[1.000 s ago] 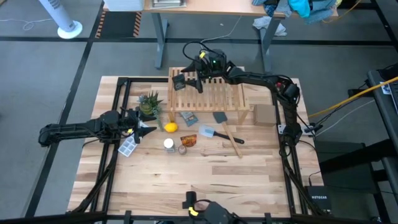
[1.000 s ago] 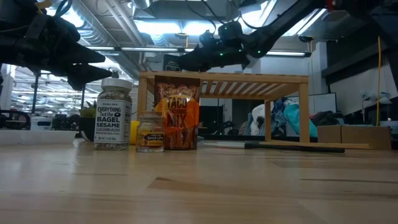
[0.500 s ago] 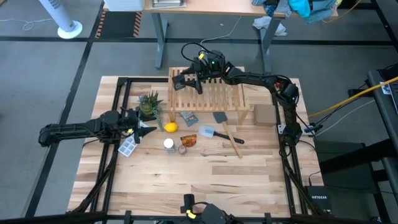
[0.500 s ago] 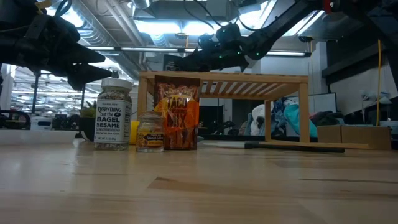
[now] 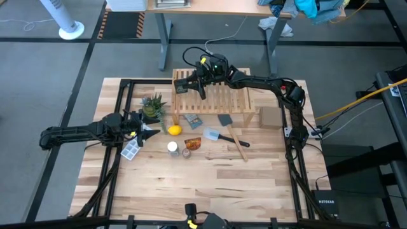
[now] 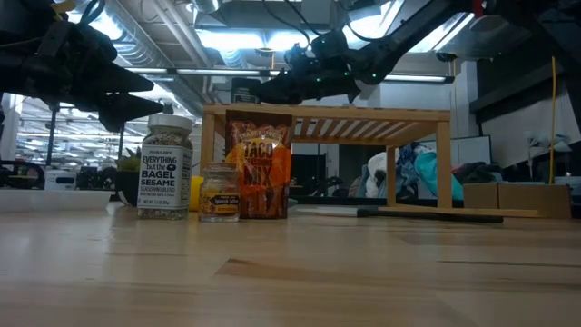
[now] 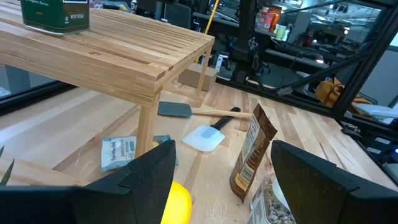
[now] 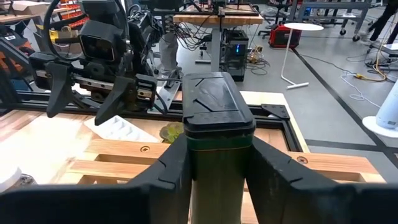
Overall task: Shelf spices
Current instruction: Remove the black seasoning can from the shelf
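Note:
The shelf [image 5: 213,98] stands at the table's far middle. On its far left corner a dark green tin with a black square lid [image 8: 217,118] stands upright on its base, and my right gripper [image 8: 217,152] is shut on it. Three more spices stand on the table in front of the shelf: a white-capped jar [image 5: 172,147], a tiny glass jar [image 5: 187,152] and an orange packet [image 5: 194,144]. My left gripper [image 5: 149,131] waits open at the table's left, near the lemon, touching nothing. My right gripper pinches the tin between its two fingers, on two opposite side walls [image 8: 185,163] just below the black lid. The fingers reach in from the table's right, roughly level. The tin is upright, with its base [image 7: 56,28] on the shelf's slats.
A yellow lemon [image 5: 174,131] and a potted plant [image 5: 152,105] sit beside my left gripper. A white tray [image 5: 130,149] lies nearer the front. Two spatulas [image 5: 222,130] and a blue packet [image 5: 193,119] lie in front of the shelf. A cardboard box [image 5: 270,116] stands at its right.
My right gripper has moved a little toward the table's front edge above the shelf's far left corner. The tin has stayed on the shelf.

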Controlling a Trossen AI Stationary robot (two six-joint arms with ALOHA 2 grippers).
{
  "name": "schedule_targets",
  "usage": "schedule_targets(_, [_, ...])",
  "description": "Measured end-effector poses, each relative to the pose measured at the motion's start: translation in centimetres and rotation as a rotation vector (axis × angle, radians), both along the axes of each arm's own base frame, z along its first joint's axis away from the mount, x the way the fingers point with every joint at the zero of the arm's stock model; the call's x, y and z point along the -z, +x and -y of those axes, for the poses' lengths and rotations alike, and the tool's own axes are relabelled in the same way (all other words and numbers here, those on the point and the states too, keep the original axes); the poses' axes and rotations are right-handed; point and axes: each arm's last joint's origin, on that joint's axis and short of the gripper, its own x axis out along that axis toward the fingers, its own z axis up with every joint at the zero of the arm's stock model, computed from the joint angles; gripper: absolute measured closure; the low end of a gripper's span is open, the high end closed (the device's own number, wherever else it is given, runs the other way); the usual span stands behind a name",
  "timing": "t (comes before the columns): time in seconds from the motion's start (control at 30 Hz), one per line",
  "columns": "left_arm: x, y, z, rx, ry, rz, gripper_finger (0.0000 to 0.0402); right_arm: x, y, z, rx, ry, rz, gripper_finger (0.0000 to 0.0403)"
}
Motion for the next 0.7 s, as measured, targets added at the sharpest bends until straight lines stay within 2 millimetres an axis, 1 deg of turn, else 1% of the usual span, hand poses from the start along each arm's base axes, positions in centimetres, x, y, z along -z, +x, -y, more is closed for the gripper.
schedule_targets(0.2, [0.0, 0.0, 0.0, 0.0, 0.0, 0.0, 0.0144, 0.0, 0.0, 0.0, 0.008, 0.042, -0.007, 0.0282])
schedule_targets(0.37, [0.0, 0.0, 0.0, 0.0, 0.0, -0.001, 0.0144, -1.0, -0.5, -0.3, 0.002, 0.067, -0.025, 0.0282])
schedule_targets(0.47, [0.0, 0.0, 0.0, -0.001, 0.0, 0.0, 0.0144, -2.3, -1.3, -0.7, 0.003, 0.071, -0.043, 0.0282])
schedule_targets(0.57, [0.0, 0.0, 0.0, 0.0, 0.0, 0.0, 0.0144, -3.5, -2.4, -1.4, 0.001, 0.059, -0.065, 0.0282])
schedule_targets(0.63, [0.0, 0.0, 0.0, 0.0, 0.0, -0.001, 0.0144, -3.9, -3.2, -2.3, 0.007, 0.048, -0.084, 0.0282])
schedule_targets(0.7, [0.0, 0.0, 0.0, 0.0, 0.0, -0.001, 0.0144, -4.2, -4.2, -3.2, 0.052, 0.034, -0.094, 0.0282])
